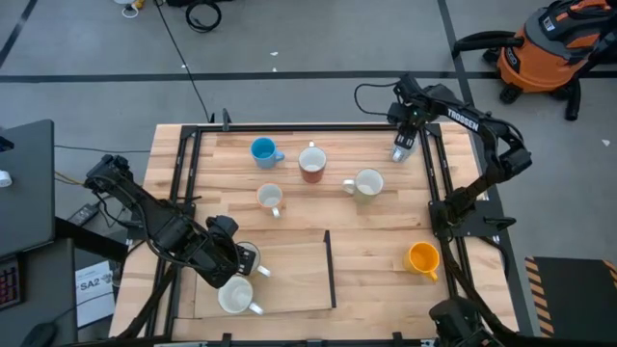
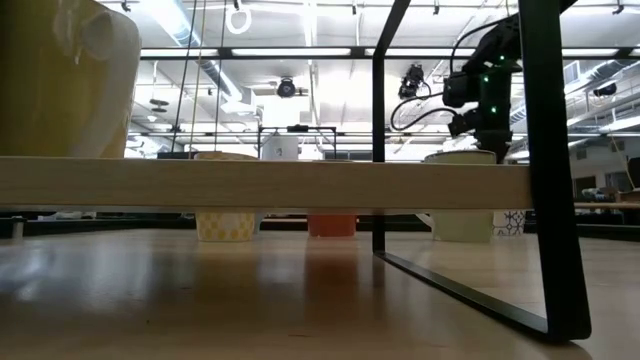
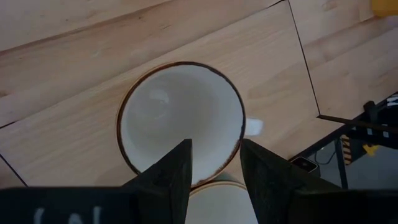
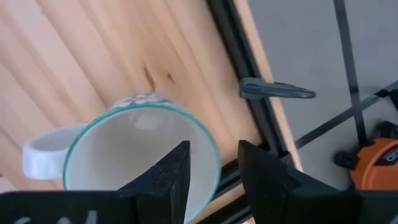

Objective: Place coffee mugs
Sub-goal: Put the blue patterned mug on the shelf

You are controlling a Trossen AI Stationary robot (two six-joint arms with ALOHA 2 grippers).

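We had the left gripper (image 1: 238, 258) parted above a white mug (image 3: 180, 121) over the marked rectangle, beside another white mug (image 1: 235, 297). The right gripper (image 1: 402, 146) was open at a teal-rimmed mug's (image 4: 140, 152) rim near the far edge. Judging it, position the open fingers before closing. The wooden table (image 1: 376, 251) stood on grey floor near an orange shop vacuum (image 1: 554, 48).

Left end effector (image 1: 243, 258) higher (fingers parted), right end effector (image 1: 402, 147) lower

The 2 arms (image 1: 164, 226) were dark and jointed; the right arm (image 1: 482, 130) bore white TROSSEN lettering, a looping black cable and small green lights.
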